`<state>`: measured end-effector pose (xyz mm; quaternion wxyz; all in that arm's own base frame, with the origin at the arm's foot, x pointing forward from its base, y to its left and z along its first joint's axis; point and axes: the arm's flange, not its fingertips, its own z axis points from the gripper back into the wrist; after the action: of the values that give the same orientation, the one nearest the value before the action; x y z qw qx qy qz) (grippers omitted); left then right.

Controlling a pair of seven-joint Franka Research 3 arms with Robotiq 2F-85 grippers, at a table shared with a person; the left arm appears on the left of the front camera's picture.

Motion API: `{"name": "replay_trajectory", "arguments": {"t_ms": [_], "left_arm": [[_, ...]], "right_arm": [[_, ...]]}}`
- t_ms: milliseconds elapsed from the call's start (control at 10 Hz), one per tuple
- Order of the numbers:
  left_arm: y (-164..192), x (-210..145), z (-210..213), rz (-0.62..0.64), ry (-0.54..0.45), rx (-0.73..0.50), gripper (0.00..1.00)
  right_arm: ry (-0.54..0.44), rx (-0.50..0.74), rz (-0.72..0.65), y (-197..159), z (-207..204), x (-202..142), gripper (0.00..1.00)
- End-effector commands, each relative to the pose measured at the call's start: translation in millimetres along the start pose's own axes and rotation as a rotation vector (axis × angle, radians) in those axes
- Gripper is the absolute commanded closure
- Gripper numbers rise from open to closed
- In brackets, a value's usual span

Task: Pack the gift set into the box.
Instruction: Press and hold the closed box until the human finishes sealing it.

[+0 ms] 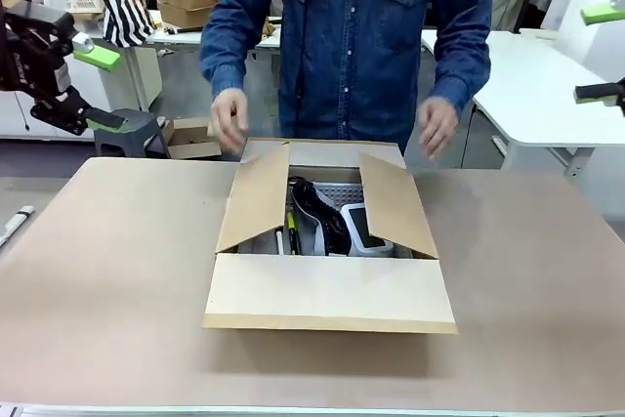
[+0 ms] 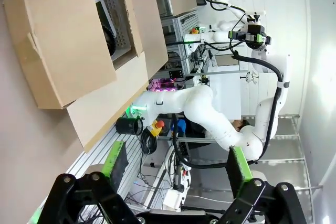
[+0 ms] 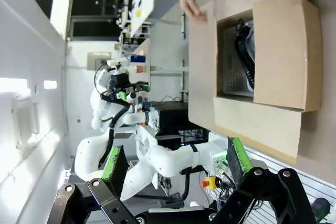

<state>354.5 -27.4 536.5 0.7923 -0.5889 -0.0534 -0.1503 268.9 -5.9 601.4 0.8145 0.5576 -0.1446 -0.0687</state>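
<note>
I am counting one box point(image 1: 327, 290), sitting mid-counter point(image 1: 98, 271) toward the far edge. It is plain brown cardboard with four flaps: the near one is lying flat toward me, the two side ones are standing slanted up, and the far one is folding back toward the person. Inside are lying one black item point(image 1: 317, 217), one grey-and-white device point(image 1: 363, 229) and one perforated tray point(image 1: 342, 192), while the person's right hand point(image 1: 229, 119) and left hand point(image 1: 437, 124) are hovering just beyond the box's far corners. I am holding my left pincer point(image 1: 109, 90) wide by the counter's far left corner and my right pincer point(image 1: 601, 53) wide past its far right corner, both well apart from the box.
</note>
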Motion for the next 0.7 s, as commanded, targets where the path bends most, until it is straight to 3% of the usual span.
{"name": "replay_trajectory", "arguments": {"t_ms": [0,600], "left_arm": [[-0.1,-0.3,-0.5,-0.027,-0.003,-0.018,0.00],[-0.1,-0.3,-0.5,-0.027,-0.003,-0.018,0.00]], "right_arm": [[0.000,0.023,0.030,1.7,-3.9,3.7,0.00],[0.000,0.023,0.030,1.7,-3.9,3.7,0.00]]}}
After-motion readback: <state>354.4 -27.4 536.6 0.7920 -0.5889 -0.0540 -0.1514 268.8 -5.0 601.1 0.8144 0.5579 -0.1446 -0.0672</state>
